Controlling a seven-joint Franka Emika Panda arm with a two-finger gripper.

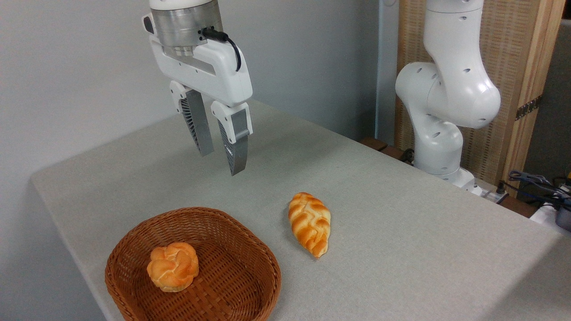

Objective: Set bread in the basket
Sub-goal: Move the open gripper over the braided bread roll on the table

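Note:
The bread (310, 223), a braided golden-orange loaf tapering to a point, lies on the grey table just right of the basket (243, 243). That basket is brown woven wicker, shallow and rounded, near the table's front left edge. My gripper (221, 163) hangs in the air above the table, behind the basket and up-left of the bread. Its two grey fingers (236, 149) are parted with nothing between them.
A small round knotted bun (173, 266) rests inside the basket. The arm's white base (439, 133) stands at the table's far right, with cables (537, 185) beyond it. A grey wall runs behind the table; the table's left edge (67, 232) drops off close to the basket.

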